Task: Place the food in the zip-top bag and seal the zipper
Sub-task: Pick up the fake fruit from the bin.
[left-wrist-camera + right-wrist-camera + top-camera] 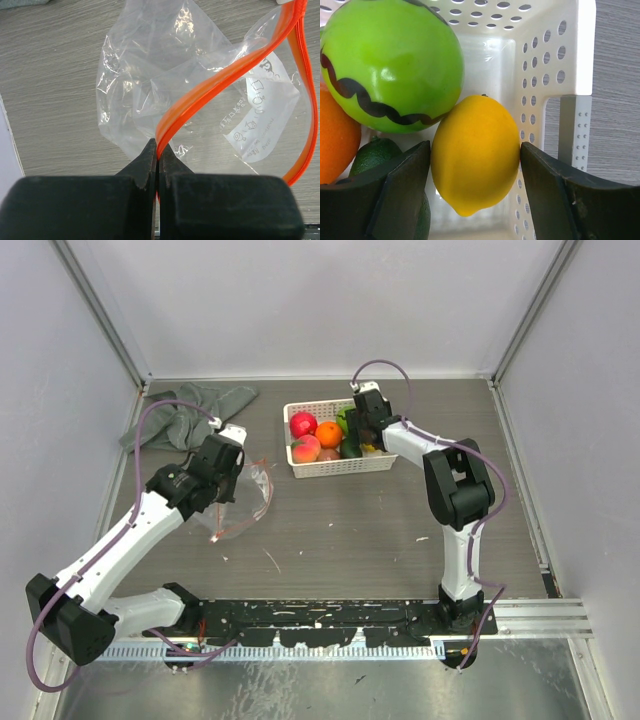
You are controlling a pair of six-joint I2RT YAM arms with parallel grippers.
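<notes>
Left gripper (158,150) pinches the zipper (225,75); right gripper (475,150) clasps a yellow fruit (475,170) in the basket (570,50).
The left jaws are pressed together on the orange-red zipper strip, whose two sides loop apart beyond them. The clear zip-top bag (150,75) hangs crumpled from the left gripper, left of the basket. The right jaws stand wide, a finger flush against each side of the yellow fruit by the basket's right wall. A green fruit (390,65) rests against it, with an orange fruit (335,135) further left. A red fruit (303,424) and a peach fruit (306,448) lie at the basket's left end.
</notes>
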